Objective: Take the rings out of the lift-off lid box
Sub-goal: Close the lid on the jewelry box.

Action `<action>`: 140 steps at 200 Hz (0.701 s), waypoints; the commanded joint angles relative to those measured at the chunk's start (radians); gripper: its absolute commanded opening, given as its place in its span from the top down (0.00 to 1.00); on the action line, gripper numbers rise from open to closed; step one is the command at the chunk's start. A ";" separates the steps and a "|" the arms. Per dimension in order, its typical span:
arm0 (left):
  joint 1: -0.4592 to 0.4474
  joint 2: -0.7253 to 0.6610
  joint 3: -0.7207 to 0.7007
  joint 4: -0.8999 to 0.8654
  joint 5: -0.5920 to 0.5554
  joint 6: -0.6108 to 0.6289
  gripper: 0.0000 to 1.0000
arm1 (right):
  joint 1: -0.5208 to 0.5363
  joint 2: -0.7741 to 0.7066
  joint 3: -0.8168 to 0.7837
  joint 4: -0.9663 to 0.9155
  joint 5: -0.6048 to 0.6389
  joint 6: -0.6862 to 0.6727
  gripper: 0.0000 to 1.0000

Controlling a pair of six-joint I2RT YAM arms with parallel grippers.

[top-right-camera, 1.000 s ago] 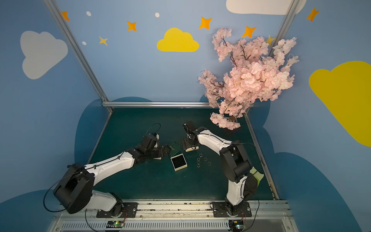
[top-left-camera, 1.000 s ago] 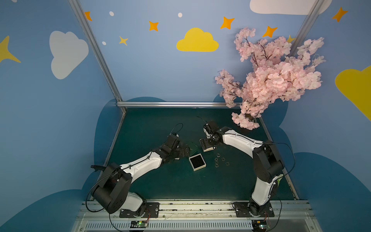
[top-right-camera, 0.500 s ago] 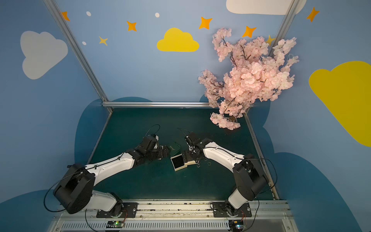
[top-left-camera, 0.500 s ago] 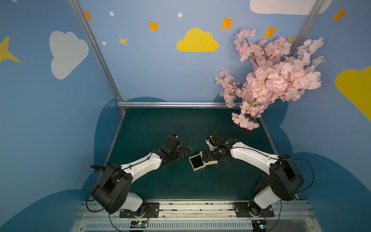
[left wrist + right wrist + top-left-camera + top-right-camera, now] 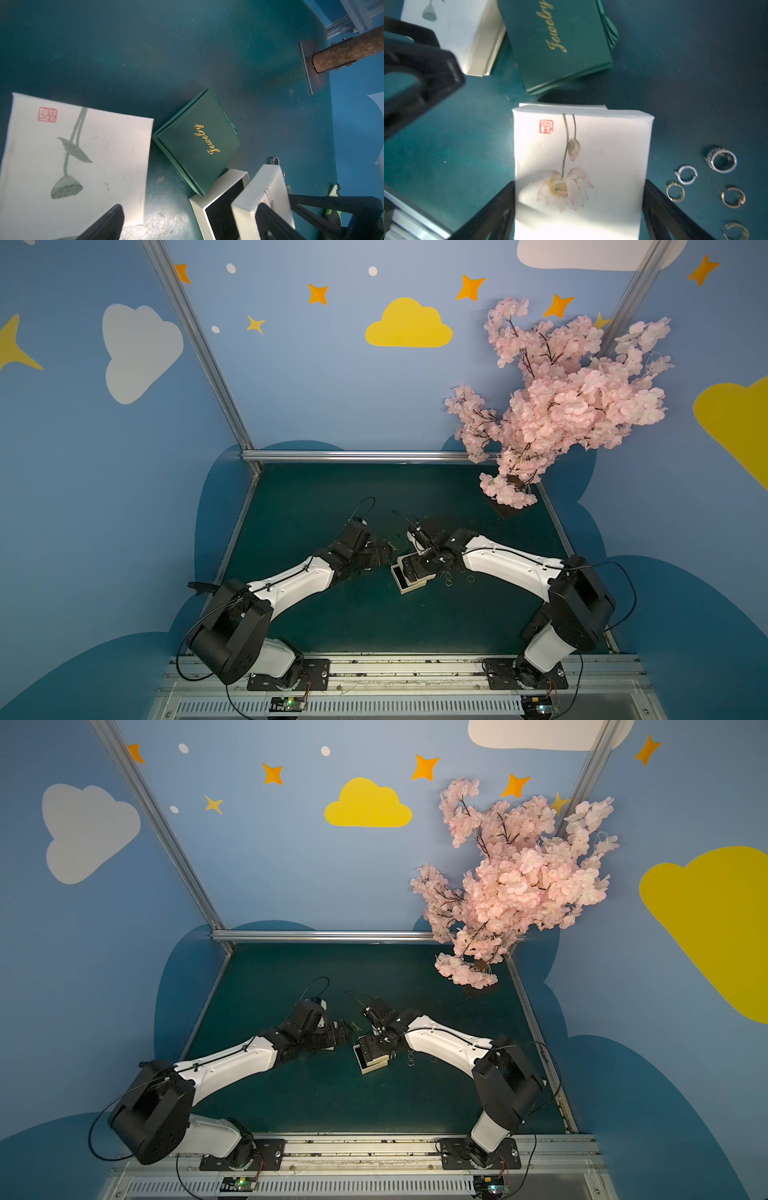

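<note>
My right gripper (image 5: 578, 186) is shut on the sides of the white lift-off lid (image 5: 581, 149), printed with a lotus flower. It holds the lid over the open white box base (image 5: 207, 193), shifted to one side, so part of the black lining still shows. No ring shows in that lining. Several rings (image 5: 721, 159) lie on the green mat just right of the box, seen as small hoops in a top view (image 5: 449, 578). My left gripper (image 5: 191, 224) hangs open just left of the box with nothing between its fingers.
A closed green box lettered "Jewelry" (image 5: 197, 141) lies just behind the open box. Another closed white box (image 5: 76, 155) with a lotus-pod print sits under my left gripper. A pink blossom tree (image 5: 561, 406) stands at the back right on a flat base (image 5: 311, 66).
My right arm has carried the lid from behind the open box forward and left, and now holds it over the base. The left arm has stayed put.
</note>
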 commanded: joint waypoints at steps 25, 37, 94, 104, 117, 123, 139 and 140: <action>0.005 -0.020 -0.017 0.007 -0.015 -0.007 0.00 | 0.044 0.070 0.077 -0.075 0.065 -0.028 0.09; 0.005 -0.020 -0.017 0.008 -0.015 -0.007 0.01 | 0.048 0.084 0.087 -0.079 0.058 -0.027 0.09; 0.006 -0.020 -0.020 0.009 -0.017 -0.009 0.01 | 0.058 0.114 0.101 -0.088 0.064 -0.023 0.09; 0.005 -0.018 -0.020 0.009 -0.017 -0.009 0.00 | 0.058 0.117 0.103 -0.089 0.064 -0.023 0.08; 0.006 -0.017 -0.019 0.011 -0.017 -0.009 0.01 | 0.059 0.122 0.107 -0.089 0.055 -0.023 0.08; 0.004 -0.016 -0.019 0.011 -0.017 -0.010 0.00 | 0.060 0.124 0.108 -0.088 0.052 -0.023 0.08; 0.006 -0.015 -0.018 0.011 -0.017 -0.010 0.00 | 0.064 0.127 0.111 -0.089 0.050 -0.020 0.08; 0.005 -0.015 -0.019 0.011 -0.017 -0.010 0.01 | 0.064 0.127 0.111 -0.089 0.050 -0.021 0.08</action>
